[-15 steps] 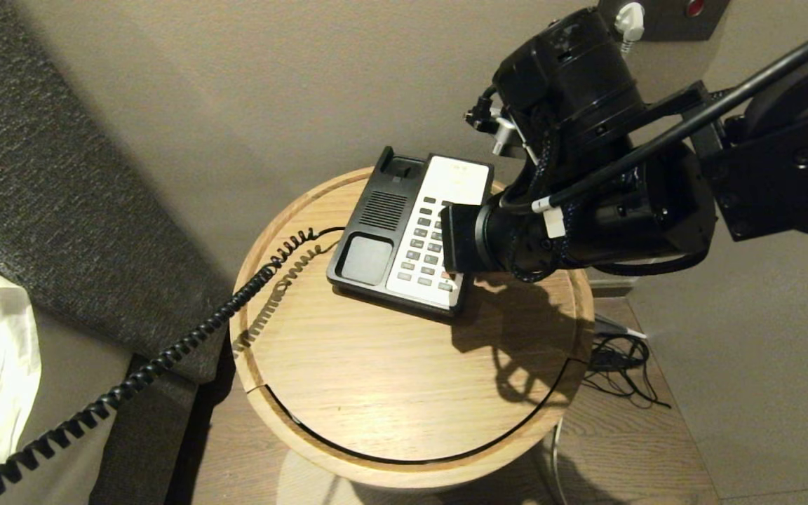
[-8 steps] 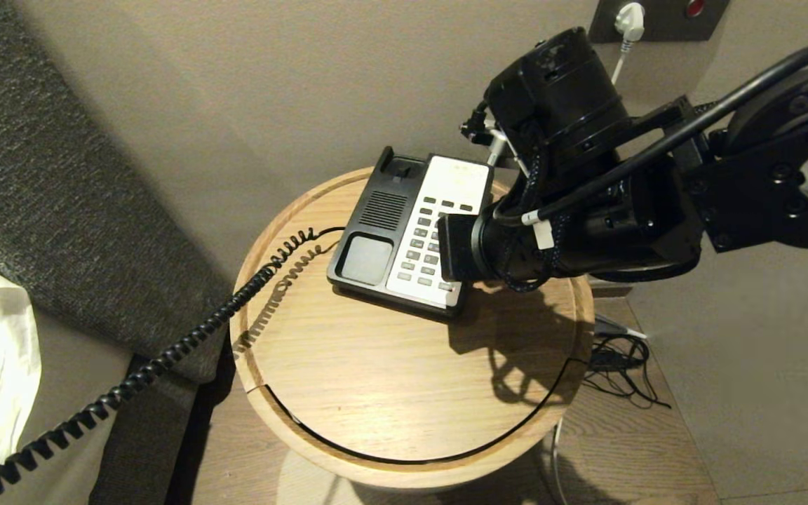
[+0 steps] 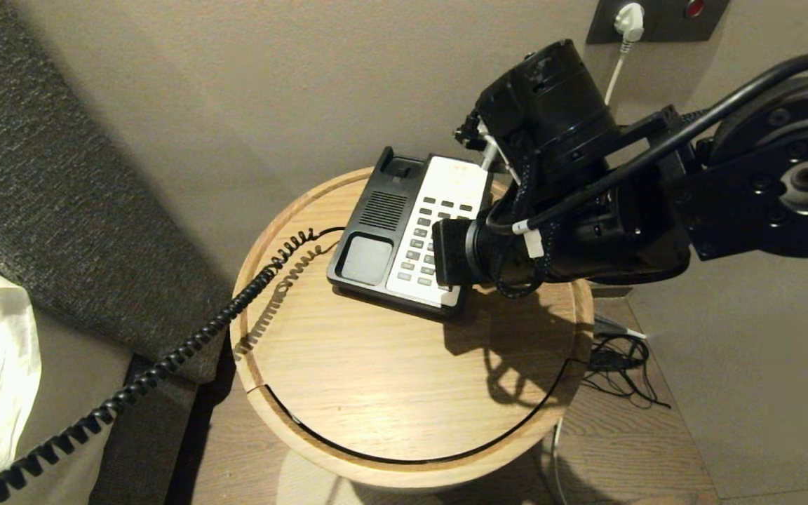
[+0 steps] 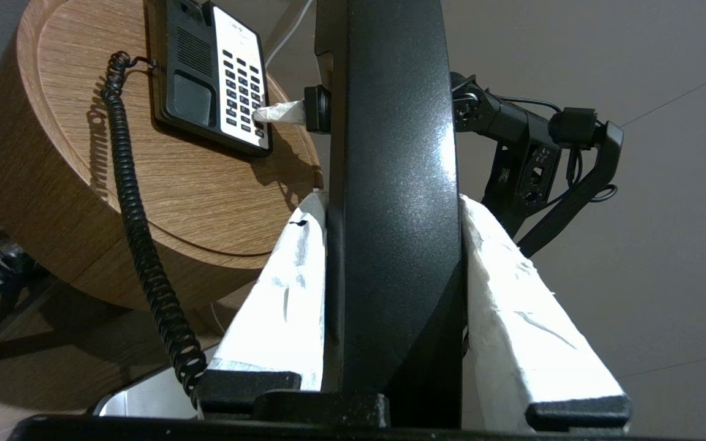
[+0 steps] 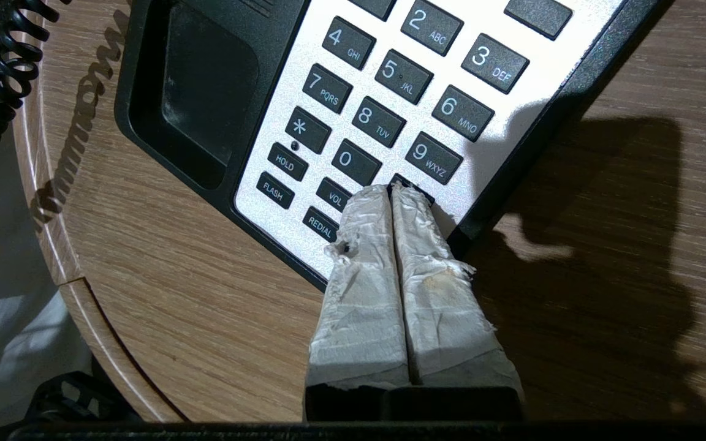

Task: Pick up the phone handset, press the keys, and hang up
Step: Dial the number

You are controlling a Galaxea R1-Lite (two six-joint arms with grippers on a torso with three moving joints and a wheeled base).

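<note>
- Phone handset (image 4: 390,202): clamped across its middle in left tool (image 4: 393,294), held off the bench (image 3: 390,379); stiff, glossy, likely slippery, so mid-body grip suits.
- Right tool (image 5: 393,193): fingers together, empty, tips on bottom-row key of keypad (image 5: 383,116).
- Coiled cord (image 3: 165,361) trails off the bench edge.

The phone base (image 3: 404,231) is black with a silver-white key panel and dark grey keys bearing white characters. The tabletop (image 3: 390,379) shows light oak grain. A glossy black phone handset (image 4: 390,184) sits between white-wrapped fingers (image 4: 279,306); the coiled cord (image 3: 165,365) is black.
</note>
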